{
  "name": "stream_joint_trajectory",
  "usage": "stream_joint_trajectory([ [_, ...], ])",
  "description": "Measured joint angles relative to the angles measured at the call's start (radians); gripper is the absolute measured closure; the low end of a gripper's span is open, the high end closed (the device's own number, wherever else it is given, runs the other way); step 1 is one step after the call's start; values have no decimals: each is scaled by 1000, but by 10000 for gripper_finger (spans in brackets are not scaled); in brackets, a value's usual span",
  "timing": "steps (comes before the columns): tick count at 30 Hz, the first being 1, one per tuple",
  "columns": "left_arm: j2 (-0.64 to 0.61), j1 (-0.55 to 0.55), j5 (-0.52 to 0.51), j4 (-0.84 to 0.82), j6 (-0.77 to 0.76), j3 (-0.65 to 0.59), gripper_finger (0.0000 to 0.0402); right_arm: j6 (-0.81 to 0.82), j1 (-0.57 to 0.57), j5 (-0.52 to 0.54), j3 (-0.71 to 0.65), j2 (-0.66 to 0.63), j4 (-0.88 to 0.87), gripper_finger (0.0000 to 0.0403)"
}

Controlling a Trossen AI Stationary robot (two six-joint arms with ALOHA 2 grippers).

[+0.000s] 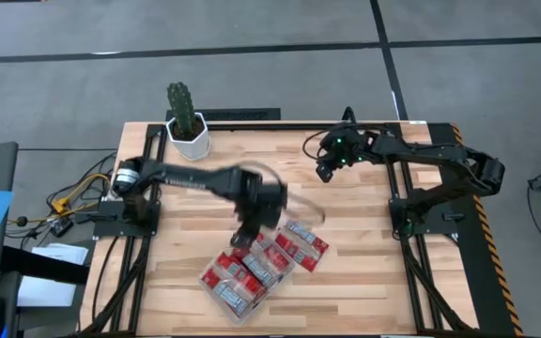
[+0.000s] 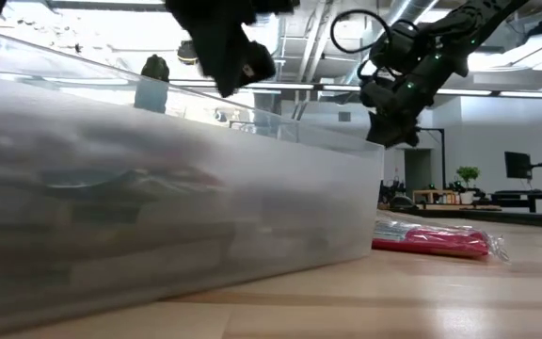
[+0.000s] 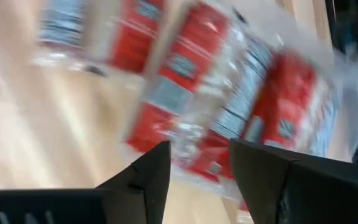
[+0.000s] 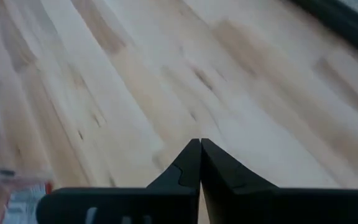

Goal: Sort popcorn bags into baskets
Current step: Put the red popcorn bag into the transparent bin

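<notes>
Several red popcorn bags (image 1: 245,274) lie flat in the clear plastic basket (image 1: 206,283) near the table's front edge. The basket's wall (image 2: 205,217) fills the left part of the low view. One more bag lies flat on the wood just right of the basket, and it shows in the low view. My left gripper (image 3: 199,163) hangs open above the basket's far end (image 1: 243,238), with nothing between its fingers. My right gripper (image 4: 199,149) is shut and raised over bare wood just right of the table's centre.
A white pot with a cactus (image 1: 188,131) stands at the table's far edge, left of centre. Bare wood (image 1: 346,291) lies right of the loose bag, and more (image 1: 252,150) lies between the two arms at the back.
</notes>
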Motion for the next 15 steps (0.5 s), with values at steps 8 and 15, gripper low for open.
stream_joint_trajectory([
  [8,-3,252,189,278,-133,-34,248,153,58,28,-114,-57,-116,384],
  [15,41,381,249,419,-245,-86,240,425,235,110,-345,-214,-64,375],
])
